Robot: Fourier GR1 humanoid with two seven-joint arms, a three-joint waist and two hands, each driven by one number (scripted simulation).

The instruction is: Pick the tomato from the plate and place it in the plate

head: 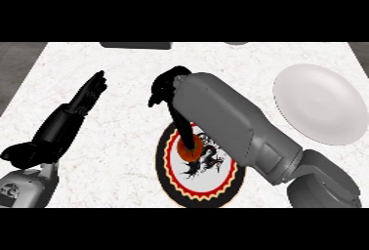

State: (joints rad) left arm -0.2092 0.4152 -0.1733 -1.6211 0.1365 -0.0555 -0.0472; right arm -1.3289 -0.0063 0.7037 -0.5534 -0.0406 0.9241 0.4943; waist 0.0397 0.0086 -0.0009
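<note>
While the right hand (167,88) hangs above the patterned plate (170,177), one finger reaching down onto the tomato (189,152) at that plate's centre, its other fingers look curled though nothing is held, so the grasp comes next; carrying follows, toward the white plate (320,105) at two o'clock. Left hand (90,92) rests spread at nine o'clock on the desk (115,166).

The right hand (173,90) reaches down to the tomato (190,152) on the patterned plate (173,188); the white plate (320,107) lies apart.
</note>
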